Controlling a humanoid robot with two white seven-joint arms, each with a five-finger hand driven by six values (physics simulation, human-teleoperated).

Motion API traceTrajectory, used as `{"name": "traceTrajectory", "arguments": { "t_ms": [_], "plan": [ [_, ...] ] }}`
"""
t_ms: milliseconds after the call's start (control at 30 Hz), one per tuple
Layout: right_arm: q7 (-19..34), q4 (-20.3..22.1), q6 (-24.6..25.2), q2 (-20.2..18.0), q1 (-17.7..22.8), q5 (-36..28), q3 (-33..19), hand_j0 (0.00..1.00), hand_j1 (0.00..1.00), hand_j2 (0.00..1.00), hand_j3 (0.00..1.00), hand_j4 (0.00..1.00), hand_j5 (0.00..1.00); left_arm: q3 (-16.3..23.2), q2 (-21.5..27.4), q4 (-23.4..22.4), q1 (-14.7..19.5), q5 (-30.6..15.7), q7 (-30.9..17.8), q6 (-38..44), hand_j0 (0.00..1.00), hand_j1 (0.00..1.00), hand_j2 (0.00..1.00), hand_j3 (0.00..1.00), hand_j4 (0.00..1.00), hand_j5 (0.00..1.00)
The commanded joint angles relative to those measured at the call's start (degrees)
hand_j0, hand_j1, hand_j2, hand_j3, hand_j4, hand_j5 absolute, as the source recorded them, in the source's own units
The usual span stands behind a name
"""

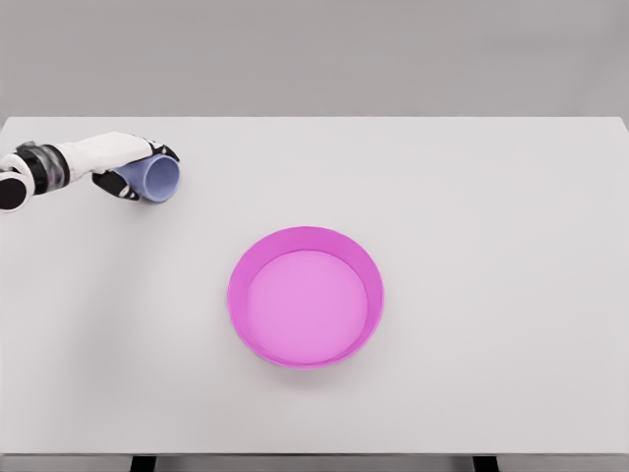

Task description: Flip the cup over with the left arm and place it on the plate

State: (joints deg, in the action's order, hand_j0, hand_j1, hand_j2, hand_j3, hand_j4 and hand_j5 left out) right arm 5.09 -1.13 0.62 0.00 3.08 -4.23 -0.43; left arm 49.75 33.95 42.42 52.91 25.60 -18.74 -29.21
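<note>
From the head view we see a big white table (472, 197) with a gray wall behind it. Our left hand (128, 167) comes in from the left edge, on a white arm with a black band near the wrist. The hand is far back on the left side of the table. Its fingers are curled around a light blue cup (157, 178), so the hand has a hold of the cup. The cup is tipped on its side, and its round open mouth points to the right and a bit toward us. We can see dark fingertips (167, 153) above the cup and below it. A bright pink plate (306, 296) with a raised rim sits near the middle of the table, closer to us. The plate is well apart from the cup, to the right and nearer.
</note>
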Motion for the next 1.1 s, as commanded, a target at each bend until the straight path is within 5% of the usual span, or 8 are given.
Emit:
{"name": "traceTrajectory", "arguments": {
  "t_ms": [0,133,800,1067],
  "plan": [
    [0.01,-0.01,0.0,0.0,0.0,0.01,-0.01,1.0,1.0,1.0,1.0,1.0,1.0,-0.18,-0.11,0.12,0.0,-0.38,0.02,0.03,0.73,0.73,0.73,0.73,0.73,0.73],
    [0.01,-0.01,0.0,0.0,0.0,0.01,-0.01,1.0,1.0,1.0,1.0,1.0,1.0,-0.62,-0.11,0.38,0.18,-0.99,0.02,-0.06,0.73,0.73,0.73,0.73,0.73,0.73],
    [0.01,-0.01,0.0,0.0,0.0,0.01,-0.01,1.0,1.0,1.0,1.0,1.0,1.0,-1.5,0.33,8.2,-0.44,-27.18,0.19,-0.33,0.75,0.75,0.75,0.75,0.75,0.75],
    [0.01,-0.01,0.0,0.0,0.0,0.01,-0.01,1.0,1.0,1.0,1.0,1.0,1.0,-2.2,0.33,11.19,-1.84,-32.89,0.19,-0.33,0.75,0.75,0.75,0.75,0.75,0.75]
  ]
}}
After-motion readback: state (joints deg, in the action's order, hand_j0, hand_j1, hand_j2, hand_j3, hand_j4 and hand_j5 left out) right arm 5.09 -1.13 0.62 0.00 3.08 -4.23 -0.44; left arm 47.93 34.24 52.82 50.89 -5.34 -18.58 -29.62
